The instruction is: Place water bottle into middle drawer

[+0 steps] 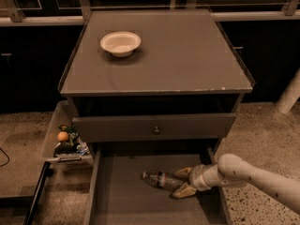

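The grey bench fills the middle of the view. Under it the drawer stands pulled out toward the near side, below a shut drawer with a knob. The white arm reaches in from the right. A clear bin of toys sits at the left, and a bowl is far left on the bench top. The bottle lies on its side on the drawer floor, cap to the left. The gripper is at its right end, with the fingers open around its base, one on the far side and one on the near side.

One bottle; one bowl; two drawers; one gripper.
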Tool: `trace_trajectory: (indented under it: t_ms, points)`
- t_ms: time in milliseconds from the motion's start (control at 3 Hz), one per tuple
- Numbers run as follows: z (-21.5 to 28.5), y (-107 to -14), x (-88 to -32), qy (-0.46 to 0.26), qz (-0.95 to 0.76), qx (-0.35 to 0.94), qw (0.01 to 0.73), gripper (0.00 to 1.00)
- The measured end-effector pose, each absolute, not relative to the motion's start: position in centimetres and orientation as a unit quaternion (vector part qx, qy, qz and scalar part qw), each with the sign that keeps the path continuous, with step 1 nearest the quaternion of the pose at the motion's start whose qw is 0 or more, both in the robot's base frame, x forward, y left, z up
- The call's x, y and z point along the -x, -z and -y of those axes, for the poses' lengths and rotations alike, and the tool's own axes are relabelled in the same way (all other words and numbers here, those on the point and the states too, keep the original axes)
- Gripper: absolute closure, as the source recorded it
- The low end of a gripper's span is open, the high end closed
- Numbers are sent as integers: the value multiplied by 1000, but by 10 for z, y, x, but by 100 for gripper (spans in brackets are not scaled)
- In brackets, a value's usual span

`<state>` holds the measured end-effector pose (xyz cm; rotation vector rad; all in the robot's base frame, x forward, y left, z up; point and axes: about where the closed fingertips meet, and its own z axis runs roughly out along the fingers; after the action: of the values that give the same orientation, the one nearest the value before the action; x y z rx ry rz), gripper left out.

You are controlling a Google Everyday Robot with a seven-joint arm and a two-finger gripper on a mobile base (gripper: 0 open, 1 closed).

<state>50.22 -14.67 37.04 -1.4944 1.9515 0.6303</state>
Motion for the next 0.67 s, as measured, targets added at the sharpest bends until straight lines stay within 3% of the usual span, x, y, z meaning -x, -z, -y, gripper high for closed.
trace_trajectory:
  t_ms: [333, 667]
  points:
    - [147, -370, -502, -237, -734, 562, 298, 0]
    - [148, -378, -499, -230, -732, 565, 305, 0]
